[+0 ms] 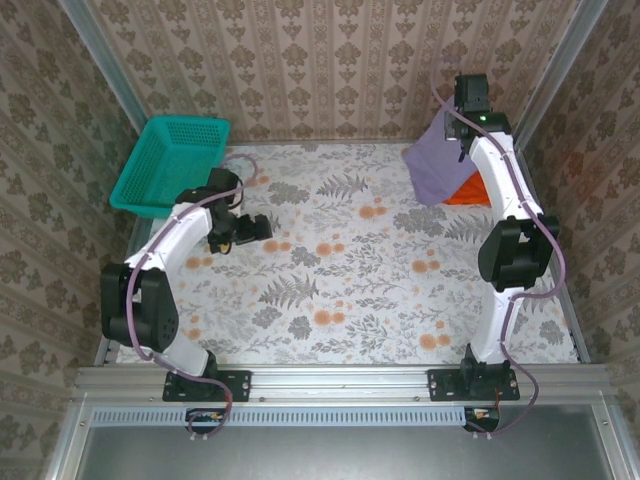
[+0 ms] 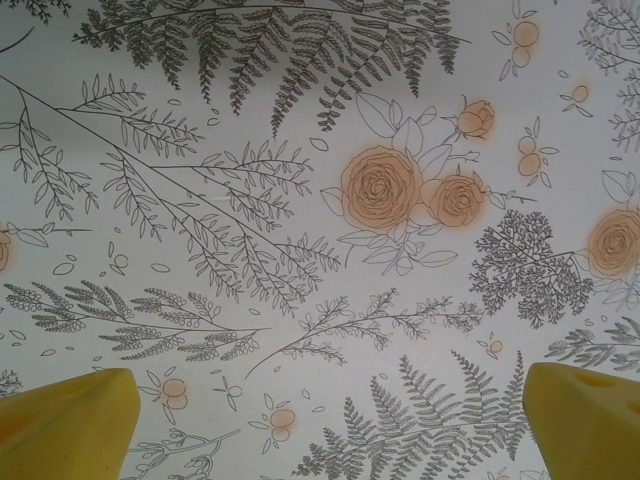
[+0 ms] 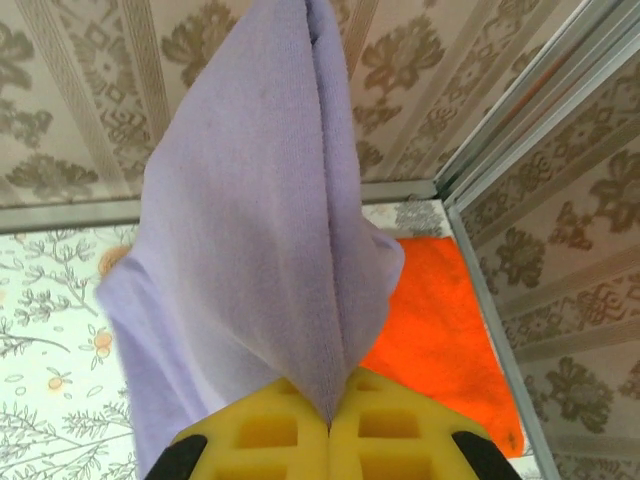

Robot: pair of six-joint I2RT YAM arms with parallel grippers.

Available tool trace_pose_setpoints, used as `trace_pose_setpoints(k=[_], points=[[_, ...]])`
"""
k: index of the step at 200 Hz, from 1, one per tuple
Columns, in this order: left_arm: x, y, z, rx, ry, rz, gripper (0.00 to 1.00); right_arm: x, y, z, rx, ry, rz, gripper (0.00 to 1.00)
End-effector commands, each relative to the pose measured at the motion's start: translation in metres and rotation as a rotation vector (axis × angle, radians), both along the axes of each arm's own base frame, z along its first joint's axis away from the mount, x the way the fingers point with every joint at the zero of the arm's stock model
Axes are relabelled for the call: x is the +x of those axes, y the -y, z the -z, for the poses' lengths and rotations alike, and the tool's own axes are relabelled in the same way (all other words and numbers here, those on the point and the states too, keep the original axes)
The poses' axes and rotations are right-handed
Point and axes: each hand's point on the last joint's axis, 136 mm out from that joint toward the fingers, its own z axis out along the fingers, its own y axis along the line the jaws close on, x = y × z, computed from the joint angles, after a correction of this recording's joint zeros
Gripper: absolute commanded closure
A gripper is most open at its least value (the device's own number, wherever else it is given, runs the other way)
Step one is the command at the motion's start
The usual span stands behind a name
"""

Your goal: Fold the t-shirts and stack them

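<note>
Pressed together, the two yellow fingers of my right gripper (image 3: 328, 425) pinch a fold of the soft lavender-purple cloth t-shirt (image 3: 250, 230) at the bottom centre of the right wrist view. From the pinch the cloth runs up through the middle of that frame in long creases. In the overhead view this gripper (image 1: 460, 125) sits in the upper right, with the lavender tee (image 1: 430, 165) draped below it and to its left. I cannot tell whether the lower hem touches the table.

Past the hanging cloth, in the right half of the wrist view, the bright orange t-shirt (image 3: 440, 330) lies flat as a folded rectangle in the table's corner beside the metal frame rail. From overhead it is an orange patch (image 1: 466, 190) at the lavender tee's lower right edge.

My left gripper (image 2: 325, 425) is spread wide, with one yellow finger (image 2: 65, 425) in each lower corner of the left wrist view, over the floral-printed table covering (image 2: 300, 200). Overhead it (image 1: 250, 228) sits left of centre. Farther back, in the upper left, a teal plastic mesh basket (image 1: 170, 160) stands tilted at the table's corner.
</note>
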Motion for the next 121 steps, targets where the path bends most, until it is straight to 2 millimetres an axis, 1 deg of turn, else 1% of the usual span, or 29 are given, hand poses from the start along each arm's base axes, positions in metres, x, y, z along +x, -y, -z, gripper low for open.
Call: trace_pose_setpoints(k=[1,24,45,83,103,121], points=[[0.002,0.000,0.000,-0.005,-0.016,0.011,0.00,0.001,0.015,-0.014,-0.052,0.005,0.040,1.00],[0.004,0.000,0.002,-0.003,-0.025,0.011,0.00,0.000,0.024,-0.018,-0.048,0.005,0.063,1.00],[0.006,0.000,0.004,-0.003,-0.030,0.010,0.00,-0.002,0.031,-0.013,-0.049,-0.012,0.083,1.00],[0.006,-0.003,0.004,0.000,-0.034,0.001,0.00,-0.006,0.049,0.002,-0.053,-0.048,0.131,1.00],[0.005,-0.005,0.005,0.007,-0.038,0.003,0.00,-0.006,0.062,0.013,-0.067,-0.070,0.168,1.00],[0.006,-0.004,0.006,0.009,-0.044,0.010,0.00,-0.007,0.073,0.026,-0.043,-0.088,0.208,1.00]])
